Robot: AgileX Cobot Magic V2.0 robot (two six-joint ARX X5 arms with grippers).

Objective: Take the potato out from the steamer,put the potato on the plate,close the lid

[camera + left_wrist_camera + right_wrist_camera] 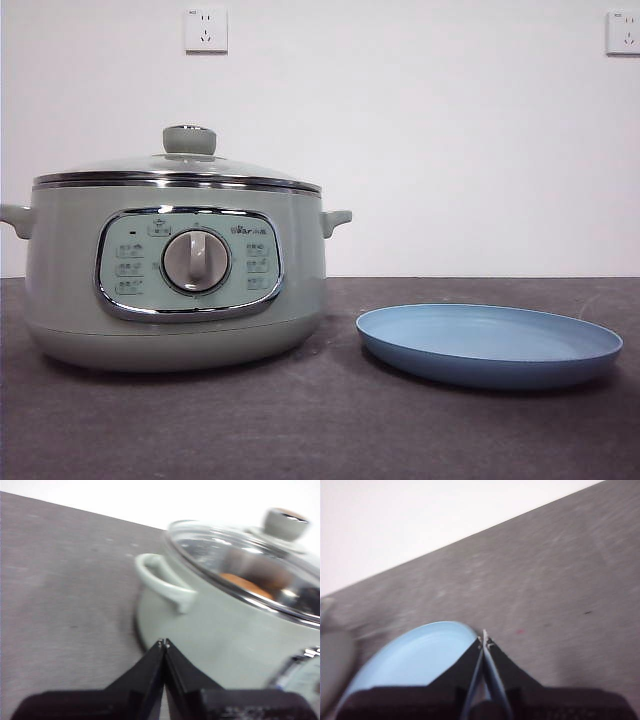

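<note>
A pale sage-green steamer (175, 275) stands on a dark grey table (320, 420), toward its left side, with the glass lid (180, 165) seated squarely on the chrome rim and its round green knob (189, 139) upright on top. The control panel (190, 262), framed in chrome with a central dial (196, 261), faces the table's front edge, and two small side handles jut from the pot's flanks. Just beside the steamer, apart from it and nearer the table's right side, lies a shallow light-blue plate (490, 345) with nothing on it. Through the glass, the left wrist camera catches the orange-brown potato (246, 585) resting inside the pot, partly veiled by glare on the lid. The left gripper (163, 642) is held back from the steamer, pointing toward it, its two black jaws pressed tip to tip and holding nothing. The right gripper (484, 641) is held back from the plate, above table height, its jaws likewise brought together and empty. Neither arm shows in the front view. Two white wall sockets (206, 30) sit high on the plain white wall behind the table.
</note>
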